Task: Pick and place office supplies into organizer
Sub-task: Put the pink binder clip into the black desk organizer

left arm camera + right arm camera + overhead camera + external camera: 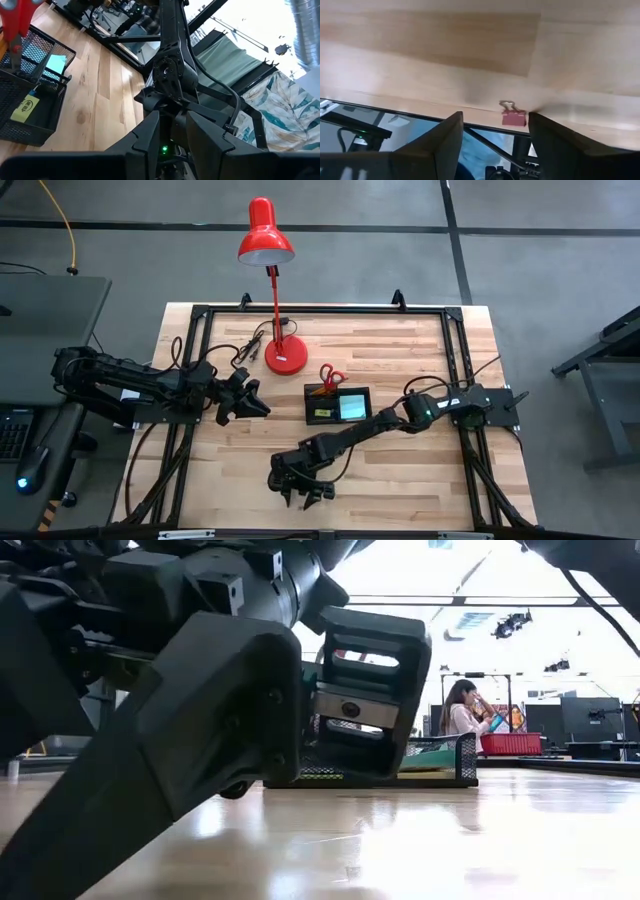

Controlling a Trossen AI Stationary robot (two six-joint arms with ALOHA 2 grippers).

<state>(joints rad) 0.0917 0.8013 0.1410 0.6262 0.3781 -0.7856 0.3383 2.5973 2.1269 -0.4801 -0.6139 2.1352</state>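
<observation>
The organizer [338, 403], a low black mesh tray, stands mid-table. It holds a teal sticky pad [353, 405], a yellow block [320, 415] and red-handled scissors [330, 375] that stick up at its far side. My right gripper [305, 492] is open near the table's near edge, slanting down. A small red binder clip [512, 118] lies on the wood just beyond its fingertips [455, 125], untouched. My left gripper [250, 400] waits level at the left, open, with nothing between its fingers.
A red desk lamp [285, 355] stands on its round base behind the organizer, with a black cord [255, 345] beside it. A black frame [195, 380] runs round the table. A person [460, 715] sits far off in the room. Bare wood lies between organizer and near edge.
</observation>
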